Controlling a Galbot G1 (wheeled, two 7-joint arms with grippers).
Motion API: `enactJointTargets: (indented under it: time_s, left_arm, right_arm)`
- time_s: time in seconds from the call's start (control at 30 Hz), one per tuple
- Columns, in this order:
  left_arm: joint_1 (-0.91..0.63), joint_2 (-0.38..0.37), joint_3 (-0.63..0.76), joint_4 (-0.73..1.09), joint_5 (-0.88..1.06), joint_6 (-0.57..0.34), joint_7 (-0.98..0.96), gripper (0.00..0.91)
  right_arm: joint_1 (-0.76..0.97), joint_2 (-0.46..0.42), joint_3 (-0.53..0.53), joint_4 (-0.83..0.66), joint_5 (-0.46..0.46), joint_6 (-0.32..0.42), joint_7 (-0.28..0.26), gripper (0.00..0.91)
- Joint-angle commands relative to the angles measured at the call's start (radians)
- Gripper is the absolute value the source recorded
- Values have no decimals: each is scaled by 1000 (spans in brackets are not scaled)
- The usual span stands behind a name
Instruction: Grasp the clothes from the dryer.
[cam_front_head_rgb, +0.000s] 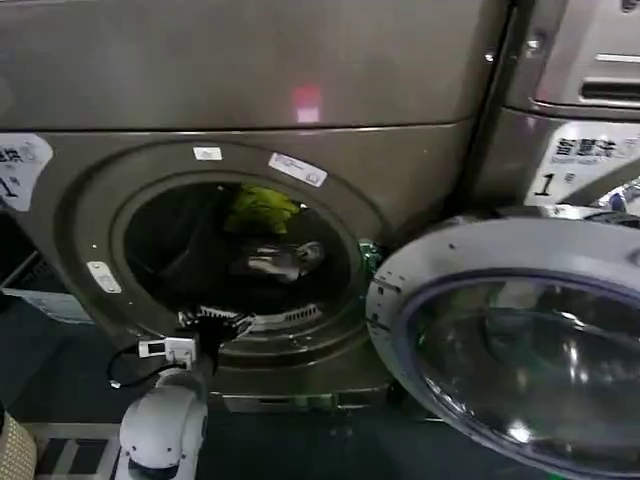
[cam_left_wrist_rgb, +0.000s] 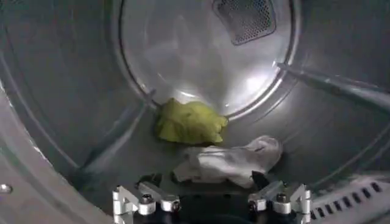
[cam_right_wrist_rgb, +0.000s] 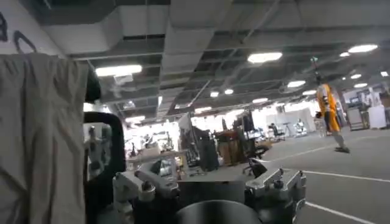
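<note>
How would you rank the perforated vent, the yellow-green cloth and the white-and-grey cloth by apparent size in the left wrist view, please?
1. white-and-grey cloth, nearest the camera, which may flatter it
2. yellow-green cloth, close behind in size
3. perforated vent, farthest back and cut by the frame edge

Dim light covers the head view, where the dryer (cam_front_head_rgb: 300, 90) front carries a soft pink glare spot at upper centre and its drum mouth falls into near-black shadow. At lower right, the open door (cam_front_head_rgb: 520, 340) glass throws back pale, smeared reflections. Edges look soft throughout. Inside the drum, in the left wrist view, a bright white hotspot blooms on the back wall right of centre, fading to grey shadow at the left edge; the clothes (cam_left_wrist_rgb: 201, 140) sit evenly lit. In the right wrist view, ceiling strip lights flare white across the upper frame, the distance hazy.
</note>
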Motion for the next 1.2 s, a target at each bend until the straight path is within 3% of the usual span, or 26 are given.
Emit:
enactJointTargets:
  time_s: [0.03,0.47,1.2]
  left_arm:
    - [-1,-1,0,0,0,49,0,907]
    - [-47,-13,0,42,6,49,-33,907]
    - [-502,-44,-17,649,42,-70,-18,907]
  right_arm:
    - [-1,0,-1,0,-3,3,-3,907]
    - [2,3,-15,19,-3,17,-7,907]
    - [10,-3,-44,27,-4,35,-6,907]
